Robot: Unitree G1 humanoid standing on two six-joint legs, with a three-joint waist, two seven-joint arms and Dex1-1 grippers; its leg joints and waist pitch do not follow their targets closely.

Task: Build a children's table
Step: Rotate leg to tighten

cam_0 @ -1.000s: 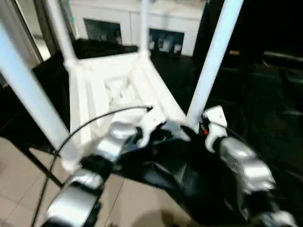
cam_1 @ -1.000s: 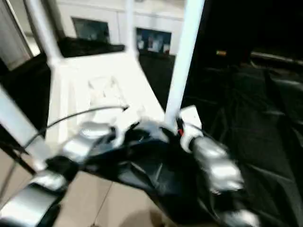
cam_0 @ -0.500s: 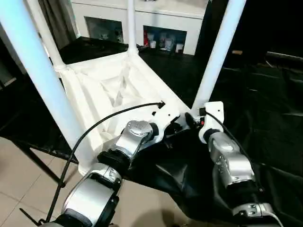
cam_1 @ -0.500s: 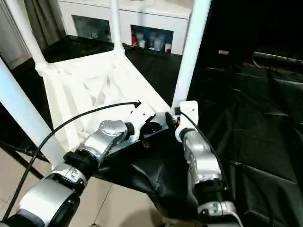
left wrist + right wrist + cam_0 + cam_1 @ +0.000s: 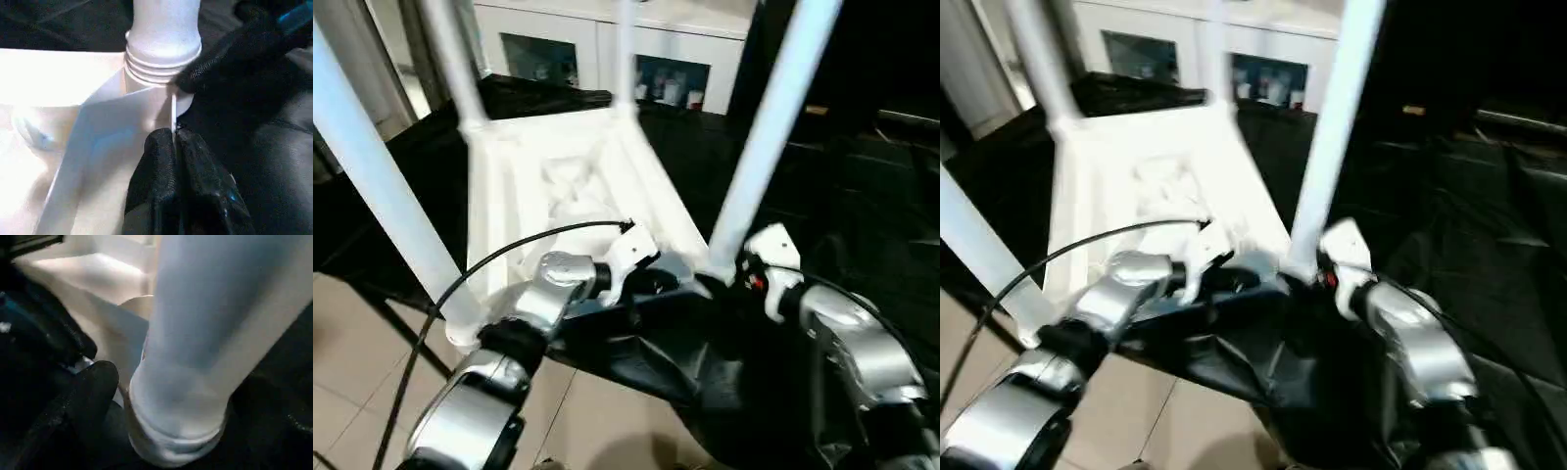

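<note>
The children's table lies upside down, its white ribbed tabletop (image 5: 568, 186) on a black-covered bench. Its legs stand up from the corner sockets: near right leg (image 5: 764, 147), near left leg (image 5: 382, 196) and two far legs (image 5: 455, 59). My left gripper (image 5: 174, 139) is shut on the thin rim of the tabletop (image 5: 112, 127), just beside the near right socket. My right gripper (image 5: 729, 279) is at the base of that leg (image 5: 205, 333). It is open, one finger (image 5: 93, 387) standing close beside the tube. The same finger (image 5: 220, 63) reaches the leg's threaded collar.
Black sheeting (image 5: 862, 196) covers the bench to the right of the tabletop. A white cabinet (image 5: 675, 59) stands behind. Tiled floor (image 5: 352, 372) lies below the bench's near edge. A black cable (image 5: 509, 255) arcs over my left forearm.
The head camera has swung, shifting the whole picture. Both grippers stay at the near right corner, and the table has visibly turned.
</note>
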